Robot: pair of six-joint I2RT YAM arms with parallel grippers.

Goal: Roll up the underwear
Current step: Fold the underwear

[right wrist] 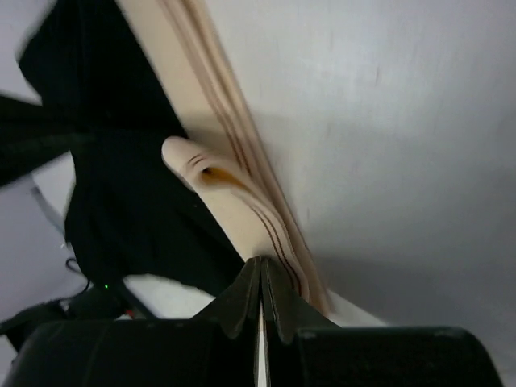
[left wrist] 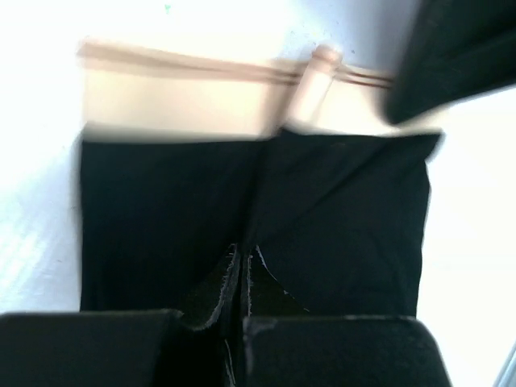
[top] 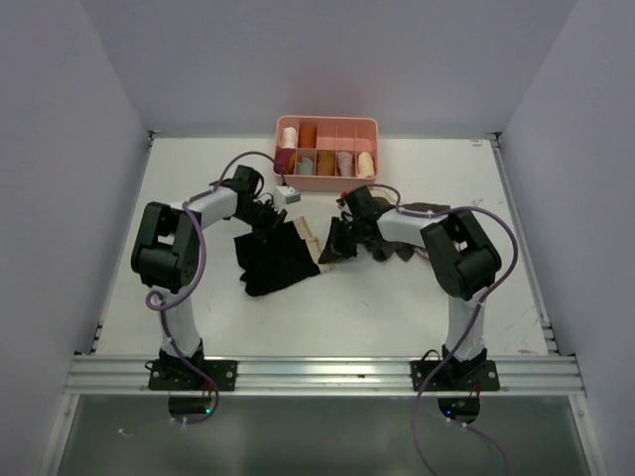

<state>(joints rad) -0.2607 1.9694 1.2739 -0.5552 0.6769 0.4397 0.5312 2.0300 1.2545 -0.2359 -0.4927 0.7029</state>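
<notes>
The underwear (top: 273, 260) lies mid-table, black cloth with a beige waistband (top: 309, 238) along its right end. My left gripper (top: 270, 220) sits at its far edge. In the left wrist view the gripper (left wrist: 239, 260) is shut, and a ridge of the underwear's black cloth (left wrist: 339, 218) is pinched between the fingertips. My right gripper (top: 332, 245) is at the waistband. In the right wrist view this gripper (right wrist: 262, 264) is shut on the striped waistband (right wrist: 234, 193), which is lifted into a fold. The underwear's black cloth (right wrist: 121, 185) hangs to the left.
A pink divided tray (top: 327, 124) with several rolled garments stands at the back. The small white box (top: 288, 195) just in front of it is my left arm's wrist camera. A dark garment (top: 397, 250) lies bunched to the right of my right gripper.
</notes>
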